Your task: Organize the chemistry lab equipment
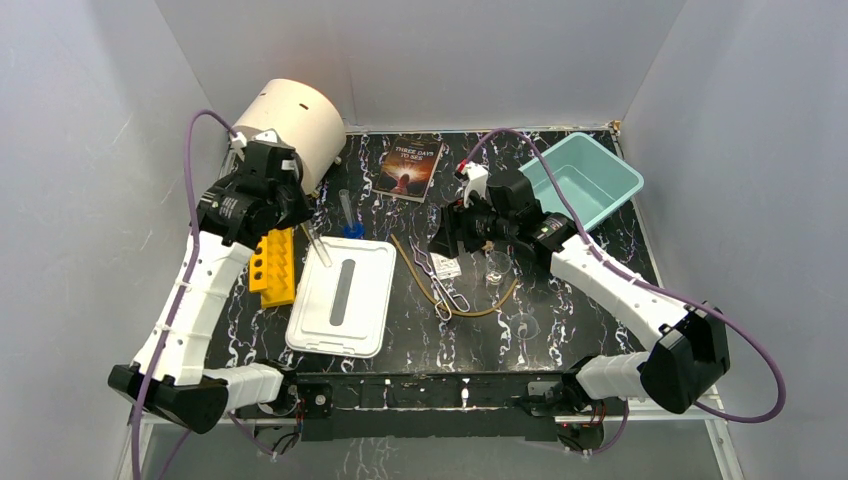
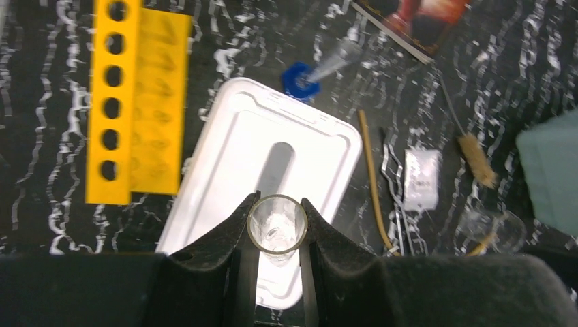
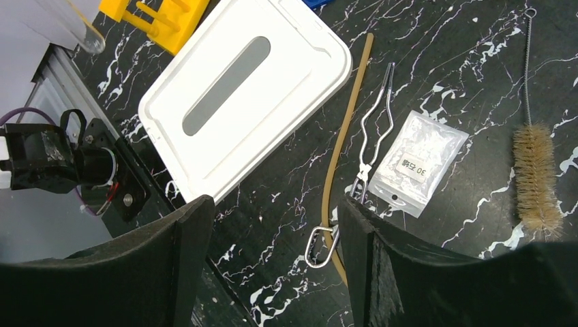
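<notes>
The left gripper (image 2: 277,202) pinches a glass tube (image 2: 276,233) between nearly closed fingers (image 2: 221,242), over the white lid (image 2: 272,129). Its long axis runs out along the fingers, slanting down toward the lid, rim seemingly nearest the wrist. To seat it well, stand it upright over a hole in the yellow rack (image 2: 136,102) before lowering. The right gripper (image 3: 275,204) hangs wide open and empty above the tongs (image 3: 373,139).

Place: we see a boxed-in robot lab cell.
Walls (image 1: 430,50): plain grey panels.
Tabletop (image 1: 420,330): black marbled, with yellow tube rack (image 1: 275,266), metal tongs (image 1: 438,280), brown brush (image 3: 536,177).
</notes>
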